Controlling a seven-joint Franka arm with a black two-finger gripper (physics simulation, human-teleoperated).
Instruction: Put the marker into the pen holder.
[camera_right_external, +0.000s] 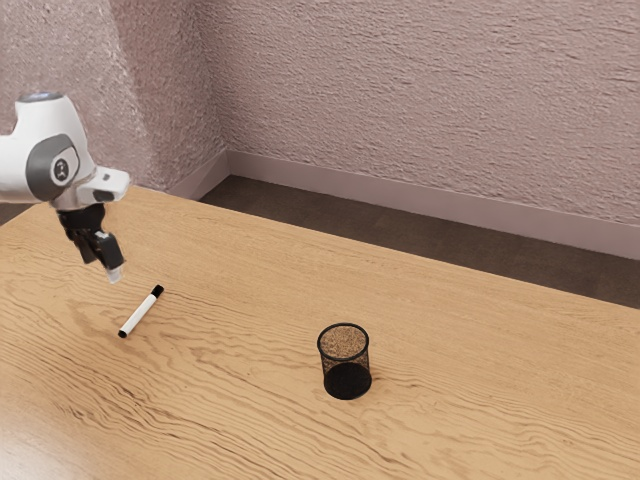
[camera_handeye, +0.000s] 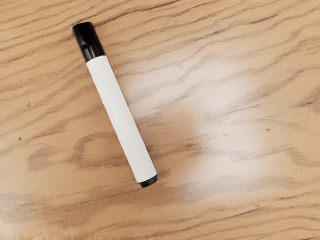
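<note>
The gripper (camera_right_external: 101, 268) hangs above the table at the exterior view's left, its two fingers apart and nothing between them. Just past it, toward the exterior view's right, the marker (camera_right_external: 141, 312) lies flat on the wood, white with black ends. Seen from the hand, the same marker (camera_handeye: 122, 120) rests below on the tabletop, untouched. A black mesh pen holder (camera_right_external: 346, 362) stands upright on the table, well to the exterior view's right of the marker. Its visible inside holds nothing.
The wooden table (camera_right_external: 480, 370) carries the marker and the pen holder. Beyond its far edge are a dark floor (camera_right_external: 300, 215) and a rough pinkish wall (camera_right_external: 430, 100).
</note>
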